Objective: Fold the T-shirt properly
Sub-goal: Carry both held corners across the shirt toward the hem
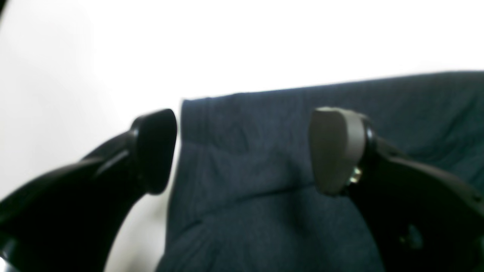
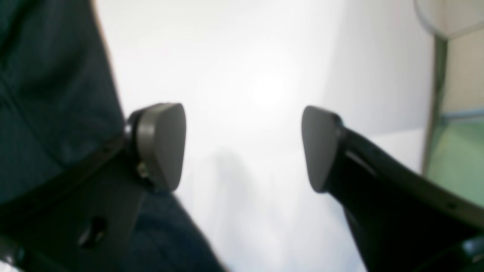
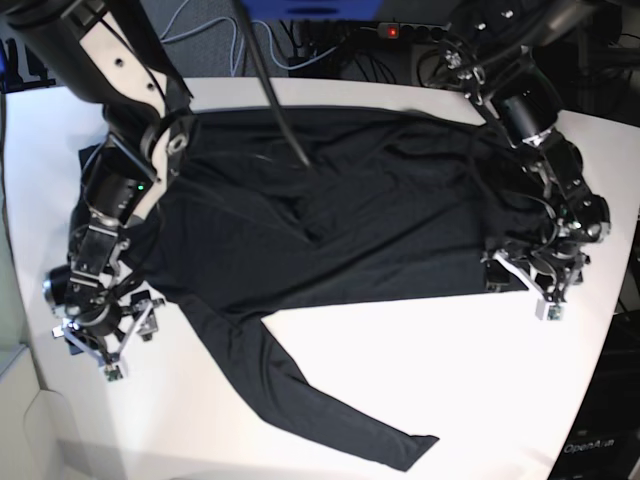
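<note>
- Spread flat on the white table (image 3: 480, 390), the T-shirt (image 3: 330, 220) trails one sleeve forward.
- Left end effector (image 1: 242, 151) gapes over its corner.
- Right end effector (image 2: 244, 147) gapes beside its edge.

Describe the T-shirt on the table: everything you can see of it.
The T-shirt is a plain, dark, near-black long-sleeved garment of thin, soft, slightly wrinkled fabric with no print. It lies spread flat across the white table, not yet folded, with creases running through its middle. One long sleeve stretches diagonally toward the table's near edge. The open left gripper is poised at one cloth edge, grasping nothing; the open right gripper is over bare table beside the other.
</note>
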`<state>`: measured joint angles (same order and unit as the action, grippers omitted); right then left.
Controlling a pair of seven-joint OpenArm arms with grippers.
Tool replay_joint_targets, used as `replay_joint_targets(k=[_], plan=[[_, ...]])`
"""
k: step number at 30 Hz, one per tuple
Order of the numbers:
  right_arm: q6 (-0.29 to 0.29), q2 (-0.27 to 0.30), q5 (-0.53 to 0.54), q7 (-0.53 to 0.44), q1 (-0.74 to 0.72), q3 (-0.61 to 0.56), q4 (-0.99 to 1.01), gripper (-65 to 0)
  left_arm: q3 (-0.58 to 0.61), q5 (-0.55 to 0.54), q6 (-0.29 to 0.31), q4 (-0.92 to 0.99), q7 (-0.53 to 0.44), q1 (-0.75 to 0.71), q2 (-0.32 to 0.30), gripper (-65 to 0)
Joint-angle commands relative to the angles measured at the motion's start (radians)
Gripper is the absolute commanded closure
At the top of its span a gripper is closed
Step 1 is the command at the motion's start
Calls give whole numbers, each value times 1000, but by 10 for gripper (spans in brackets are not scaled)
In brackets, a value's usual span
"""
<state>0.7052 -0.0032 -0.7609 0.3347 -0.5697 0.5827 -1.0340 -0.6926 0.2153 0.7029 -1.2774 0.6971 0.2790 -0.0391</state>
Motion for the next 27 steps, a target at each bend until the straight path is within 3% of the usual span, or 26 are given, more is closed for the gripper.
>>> replay_joint_targets(k=[1,10,18,27], plan=[[-7,10,5,-7,-42,-2,-18,-466,0,-12,-5,-5,-23,22,-12,-521],[-7,-53,1,-3,-117,-7,47,-464,0,-21,-5,49,-32,24,-31,-521],[-7,-59,2,-4,-174,-13,222,-463,0,-14,-5,49,-32,19,-31,-521],[-7,-54,5,-4,-158,-5,246,-461,0,-14,-5,49,-32,19,-32,-521]])
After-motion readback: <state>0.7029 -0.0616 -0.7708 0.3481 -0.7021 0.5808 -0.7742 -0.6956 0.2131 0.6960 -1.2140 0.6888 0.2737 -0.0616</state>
